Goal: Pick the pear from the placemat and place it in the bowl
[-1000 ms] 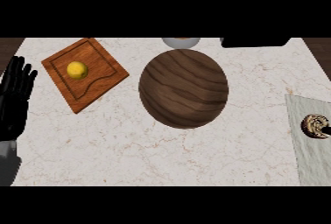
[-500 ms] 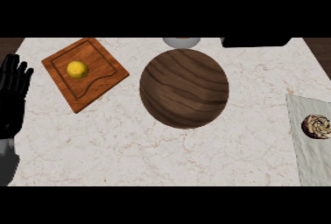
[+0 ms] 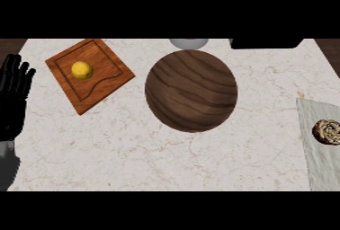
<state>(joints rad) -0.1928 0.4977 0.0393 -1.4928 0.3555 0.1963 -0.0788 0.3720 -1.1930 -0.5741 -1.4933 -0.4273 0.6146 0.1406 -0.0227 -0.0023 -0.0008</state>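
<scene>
Fingers straight, the left hand rests open at nine o'clock. Towards ten o'clock the yellow fruit sits on the wooden board; small, smooth, probably light, best cupped around its middle. Centre: the bowl.

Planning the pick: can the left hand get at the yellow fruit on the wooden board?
Probably yes: the left hand rests open beside the wooden board, and nothing lies between it and the yellow fruit.
</scene>
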